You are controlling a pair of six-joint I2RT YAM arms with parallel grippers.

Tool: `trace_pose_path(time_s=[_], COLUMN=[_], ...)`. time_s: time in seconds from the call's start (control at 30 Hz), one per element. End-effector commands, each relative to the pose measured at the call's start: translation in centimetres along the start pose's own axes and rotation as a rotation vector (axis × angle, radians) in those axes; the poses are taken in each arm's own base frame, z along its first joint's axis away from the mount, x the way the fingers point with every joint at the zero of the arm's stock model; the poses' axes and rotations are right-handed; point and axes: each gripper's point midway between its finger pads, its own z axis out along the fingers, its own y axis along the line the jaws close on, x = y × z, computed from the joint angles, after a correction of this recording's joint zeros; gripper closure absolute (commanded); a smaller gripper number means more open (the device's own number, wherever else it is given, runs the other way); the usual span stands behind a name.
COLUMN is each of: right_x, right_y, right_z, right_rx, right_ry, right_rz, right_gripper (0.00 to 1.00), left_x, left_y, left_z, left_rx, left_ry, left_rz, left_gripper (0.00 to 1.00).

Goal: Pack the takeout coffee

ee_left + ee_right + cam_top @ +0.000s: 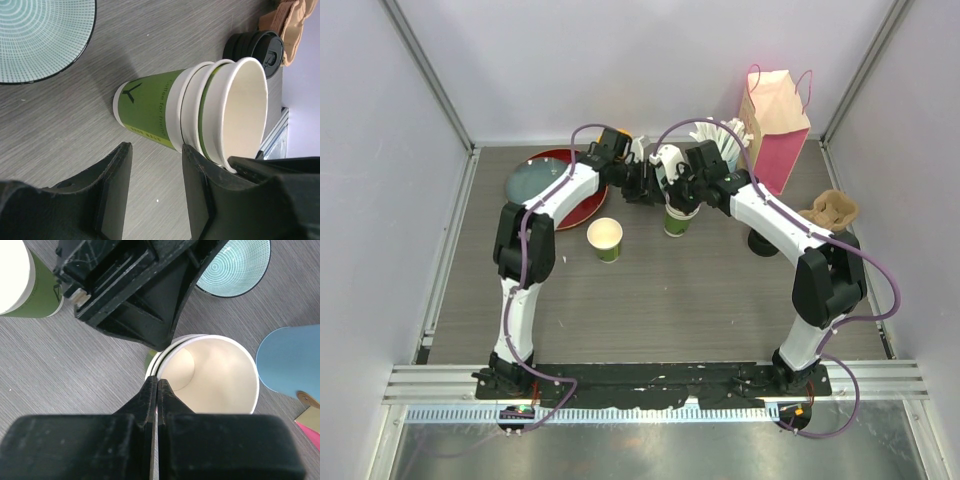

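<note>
Near the middle of the worktop's [650, 310] far half, a nested stack of green cups [678, 222] stands upright. The right pincer [156, 385] is clamped on the rim of the top cup [210, 370]. The left pincer [156, 150] is partly open, with the stack's side just ahead of its fingertips. A lone green cup [605, 238] stands apart, leftward. Black lids [252, 47] lie toward the right edge.

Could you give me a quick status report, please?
Left gripper open beside nested cups. Right gripper shut on top cup rim. Lids off, aside; single cup apart.
</note>
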Motion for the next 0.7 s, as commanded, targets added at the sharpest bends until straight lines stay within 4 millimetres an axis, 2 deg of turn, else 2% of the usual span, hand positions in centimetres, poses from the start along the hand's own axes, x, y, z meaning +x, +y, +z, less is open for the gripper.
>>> trace_pose_path(time_s=[0.0,0.1,0.2,0.37,0.43,0.67], right_x=[-2.4,-2.6,-2.7,-2.4,-2.5,-2.6], right_y=[-0.2,-0.2,-0.2,-0.5,-0.4,-0.5], right_z=[-1.3,-1.4,-1.4,-1.3,-1.3,-1.2], right_rx=[0.009,0.010,0.013,0.024,0.023,0.019], right_ry=[-0.088,-0.091,-0.094,-0.083,-0.083,-0.079], right_rz=[-0.024,-0.029,-0.031,-0.033,-0.035,-0.033], right_gripper=[0.99,0.99,0.99,0.99,0.99,0.99], left_x=[-1.8,-1.7,-1.4,-2.2,-2.5,-1.6], left_y=[-1.8,-1.5,-2.0,-4.3,-4.6,-4.0], left_z=[-0.1,0.2,0.0,-2.1,-2.5,-1.4], left_rx=[0.050,0.045,0.069,0.109,0.110,0.118], left_ry=[-0.043,-0.036,-0.019,-0.049,-0.063,-0.028], left_rz=[0.036,0.028,0.028,0.065,0.073,0.043], left_gripper=[0.52,0.52,0.52,0.52,0.51,0.51])
